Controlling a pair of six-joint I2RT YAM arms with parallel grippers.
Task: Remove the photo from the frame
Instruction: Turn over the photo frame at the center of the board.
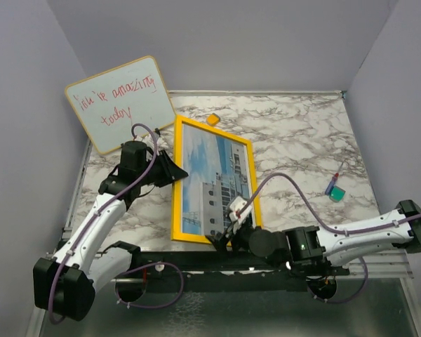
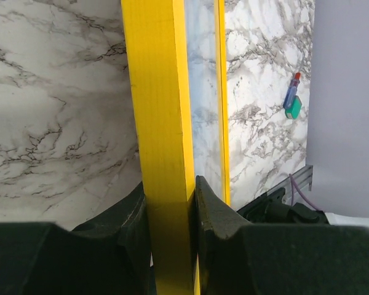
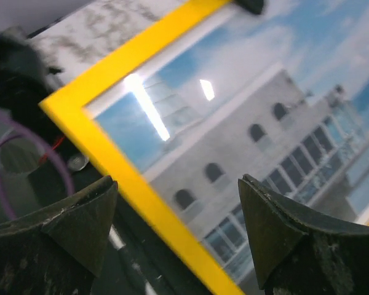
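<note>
Clamping the left long rail of the frame (image 1: pixel 250 175), the left gripper (image 1: pixel 170 170) has its jaws drawn in tight on the yellow wood; its wrist view shows both pads (image 2: pixel 204 203) pressed flat against the rail's two faces. Behind it, at the far-left corner of the surface (image 1: pixel 302 133), a whiteboard (image 1: pixel 123 102) stands propped.

The frame runs from mid-surface down to the near edge, picture side up. The photo (image 1: pixel 210 182) is still seated inside it, and bright glints across the print in the right wrist view suggest a glazed front. A small orange piece (image 1: pixel 212 119) lies just beyond the frame's far end.

The right gripper (image 1: pixel 228 235) hovers at the frame's near end, jaws spread wide and holding nothing. A screwdriver (image 1: pixel 335 188) lies well apart, toward the right edge.

The chief risk, as I judge it, is the one-rail hold. If the frame is lifted or turned from that single line it may pivot between the pads and slip. Since its near end sits right at the near edge of the surface, a slip could send it off. The back is not visible, so the fastenings cannot be reached yet. If the right gripper closes onto the front, it could stress the glazing or crease the print.
</note>
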